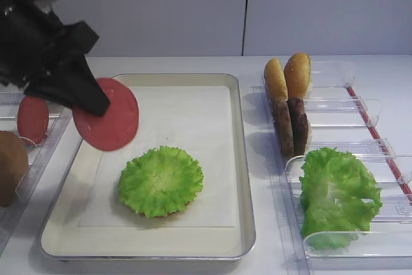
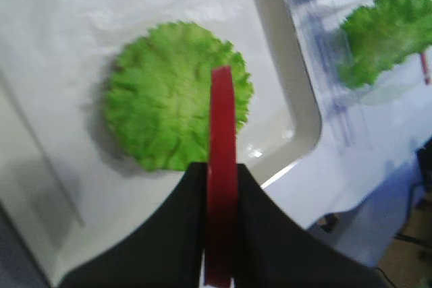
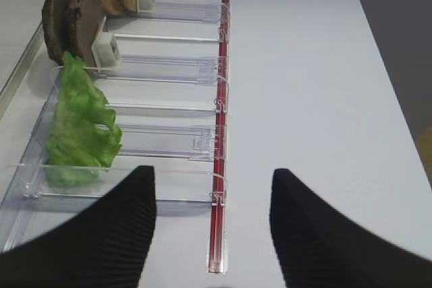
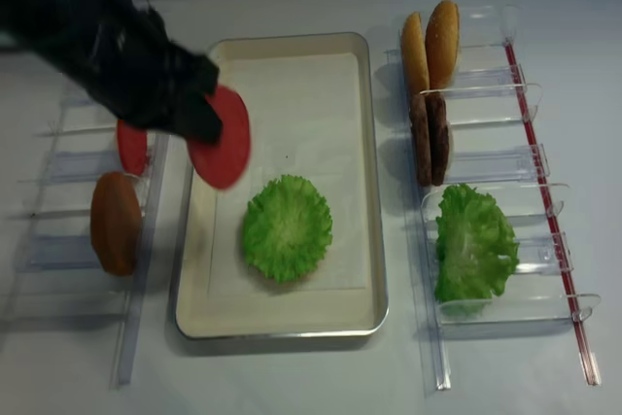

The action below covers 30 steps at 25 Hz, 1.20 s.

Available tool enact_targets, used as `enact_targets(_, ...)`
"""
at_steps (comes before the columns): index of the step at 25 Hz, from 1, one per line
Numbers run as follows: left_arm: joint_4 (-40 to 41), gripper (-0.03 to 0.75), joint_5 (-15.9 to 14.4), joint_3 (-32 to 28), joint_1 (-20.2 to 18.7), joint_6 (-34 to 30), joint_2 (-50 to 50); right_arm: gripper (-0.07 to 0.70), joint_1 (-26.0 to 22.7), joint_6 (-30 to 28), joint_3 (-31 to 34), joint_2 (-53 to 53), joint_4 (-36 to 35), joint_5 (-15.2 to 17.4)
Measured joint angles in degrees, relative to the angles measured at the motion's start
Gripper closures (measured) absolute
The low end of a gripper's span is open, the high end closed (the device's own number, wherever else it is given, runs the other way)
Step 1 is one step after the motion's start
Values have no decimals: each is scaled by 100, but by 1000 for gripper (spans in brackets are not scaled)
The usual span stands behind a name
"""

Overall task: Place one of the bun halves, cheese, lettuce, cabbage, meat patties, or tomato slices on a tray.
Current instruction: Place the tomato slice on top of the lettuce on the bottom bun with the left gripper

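Note:
My left gripper [image 1: 96,102] is shut on a red tomato slice [image 1: 109,115], held on edge above the left side of the metal tray [image 1: 243,159]. In the left wrist view the tomato slice [image 2: 222,139] stands edge-on between the black fingers [image 2: 182,220], over the tray. A round lettuce leaf [image 1: 161,180] lies on a bun half on the tray's paper liner. My right gripper [image 3: 212,200] is open and holds nothing, hovering short of the near end of the right rack.
The right clear rack [image 1: 360,104] holds two bun halves [image 1: 288,75], two meat patties [image 1: 290,123] and more lettuce [image 1: 338,194]. The left rack [image 1: 48,149] holds another tomato slice [image 1: 32,119] and a brown bun half [image 1: 11,167]. A red strip [image 3: 221,99] runs along the right rack.

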State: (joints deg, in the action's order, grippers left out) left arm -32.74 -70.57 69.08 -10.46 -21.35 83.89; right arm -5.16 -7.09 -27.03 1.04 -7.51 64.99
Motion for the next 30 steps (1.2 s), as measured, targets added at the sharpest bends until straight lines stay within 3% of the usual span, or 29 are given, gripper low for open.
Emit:
enact_targets(5, -1754, 667, 211, -1324, 0, -1339, -86, 217, 0, 0, 0, 0, 0, 0)
enact_targets(11, -3565, 667, 1172, -2229, 0, -2604, 103, 217, 0, 0, 0, 0, 0, 0)
enact_targets(16, -3910, 667, 1367, -2283, 0, -2771, 689, 217, 0, 0, 0, 0, 0, 0)
enact_targets(30, -4141, 667, 1278, -2283, -4, -3037, 1269, 217, 0, 0, 0, 0, 0, 0)
